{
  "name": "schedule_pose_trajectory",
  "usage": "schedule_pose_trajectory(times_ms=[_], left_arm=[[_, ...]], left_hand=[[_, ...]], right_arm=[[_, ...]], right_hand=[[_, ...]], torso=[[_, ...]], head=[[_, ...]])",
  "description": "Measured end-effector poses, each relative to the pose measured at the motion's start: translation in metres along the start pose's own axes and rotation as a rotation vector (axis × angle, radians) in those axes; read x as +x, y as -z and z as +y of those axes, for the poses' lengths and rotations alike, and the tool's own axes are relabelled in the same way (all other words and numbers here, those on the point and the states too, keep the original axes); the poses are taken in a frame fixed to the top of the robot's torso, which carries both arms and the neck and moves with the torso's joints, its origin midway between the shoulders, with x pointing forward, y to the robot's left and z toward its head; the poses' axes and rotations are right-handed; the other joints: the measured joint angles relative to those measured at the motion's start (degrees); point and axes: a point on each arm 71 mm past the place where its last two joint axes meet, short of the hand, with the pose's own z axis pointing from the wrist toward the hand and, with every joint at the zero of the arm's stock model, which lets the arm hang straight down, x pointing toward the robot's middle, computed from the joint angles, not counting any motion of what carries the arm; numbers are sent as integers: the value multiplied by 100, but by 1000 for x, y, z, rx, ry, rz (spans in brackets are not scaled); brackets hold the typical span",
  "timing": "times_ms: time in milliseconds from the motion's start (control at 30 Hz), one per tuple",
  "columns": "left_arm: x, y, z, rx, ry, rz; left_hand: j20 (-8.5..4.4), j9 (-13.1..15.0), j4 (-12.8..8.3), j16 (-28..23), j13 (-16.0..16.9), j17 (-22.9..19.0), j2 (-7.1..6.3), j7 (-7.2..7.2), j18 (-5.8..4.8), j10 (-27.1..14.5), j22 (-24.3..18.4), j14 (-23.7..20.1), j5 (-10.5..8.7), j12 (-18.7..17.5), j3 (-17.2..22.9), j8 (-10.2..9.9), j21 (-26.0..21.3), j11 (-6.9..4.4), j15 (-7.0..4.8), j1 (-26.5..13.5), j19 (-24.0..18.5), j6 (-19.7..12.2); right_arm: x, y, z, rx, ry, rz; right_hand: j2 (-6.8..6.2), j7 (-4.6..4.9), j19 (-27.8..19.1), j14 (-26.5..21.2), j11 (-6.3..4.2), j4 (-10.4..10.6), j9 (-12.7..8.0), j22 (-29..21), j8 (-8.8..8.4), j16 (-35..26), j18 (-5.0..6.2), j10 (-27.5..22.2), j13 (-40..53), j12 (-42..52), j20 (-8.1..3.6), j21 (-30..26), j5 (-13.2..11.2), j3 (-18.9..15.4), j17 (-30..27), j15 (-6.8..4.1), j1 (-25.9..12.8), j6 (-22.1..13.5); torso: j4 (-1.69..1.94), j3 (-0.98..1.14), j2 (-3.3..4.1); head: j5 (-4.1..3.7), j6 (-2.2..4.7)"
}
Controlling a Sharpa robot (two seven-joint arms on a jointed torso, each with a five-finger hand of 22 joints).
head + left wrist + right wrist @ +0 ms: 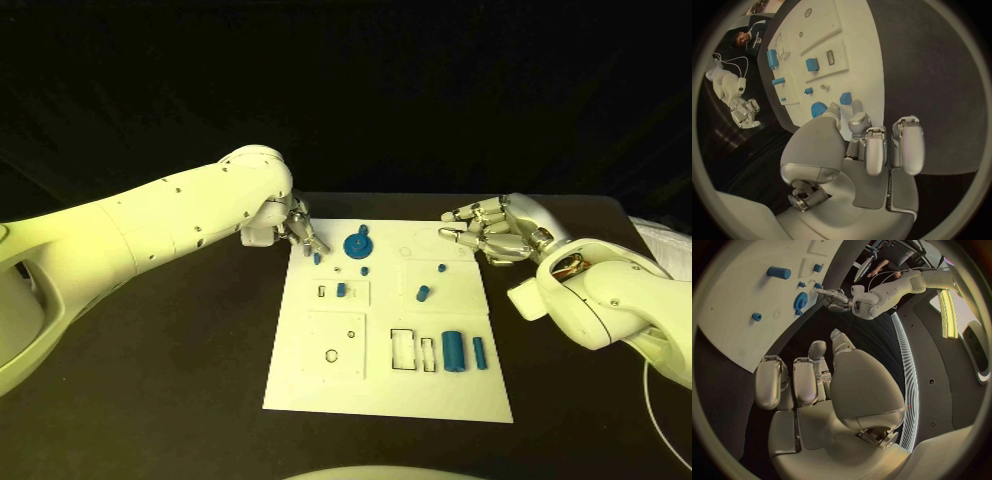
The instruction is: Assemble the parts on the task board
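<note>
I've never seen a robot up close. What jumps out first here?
The white task board in the middle of the black table, dotted with small blue parts such as the round blue gear near its far edge. Two silver robot hands flank it: the left robot hand reaches over the board's far left corner, and the right robot hand hovers curled beside its far right corner.

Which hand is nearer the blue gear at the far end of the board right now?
Left. The left hand hangs over the task board's far left corner, its fingertips just short of the blue gear. The right hand sits off the board's far right corner, farther away.
</note>
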Motion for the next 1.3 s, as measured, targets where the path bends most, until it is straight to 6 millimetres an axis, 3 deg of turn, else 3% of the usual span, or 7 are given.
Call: schedule_pose_trajectory(times_ms=[300, 1033, 1300], left_arm=[[1, -1, -1, 8, 14, 12], [3, -1, 0, 12, 20, 35], [3, -1, 0, 12, 18, 40]], left_hand=[[0, -6, -33, 0, -5, 0, 98, 0, 1, 0, 0, 0, 0, 0, 33, 0, 0, 0, 0, 161, 0, 0], [0, -11, -41, 0, 3, -1, 106, 0, 0, 4, -2, 0, 0, 23, 41, 24, 0, -4, 0, 197, 0, -1], [0, -11, -96, 0, 3, -2, 168, -21, 0, 21, -2, -21, 0, 23, 97, 45, 0, -21, -21, 369, 0, 20]], right_arm=[[1, 0, 0, 0, 0, 0], [2, -1, -1, 1, -2, 2], [2, -1, -2, 1, -2, 2]], right_hand=[[0, 0, 0, 0, 0, 0, 0, 0, 0, 0, 0, 0, 0, 0, 0, 0, 32, 0, 0, 0, 0, 0], [0, 0, 0, 0, 0, 0, 4, 0, 0, 0, 0, 0, 1, 0, 0, 1, 32, 0, 0, 0, 0, 0], [0, 0, 0, 0, 0, 0, 3, 0, 0, 0, 0, 0, 1, 0, 0, 1, 32, 0, 0, 0, 0, 0]], torso=[[-3, -1, 0], [-3, -3, 0], [-4, -3, 0]], head=[[5, -15], [10, -49], [12, -68]])
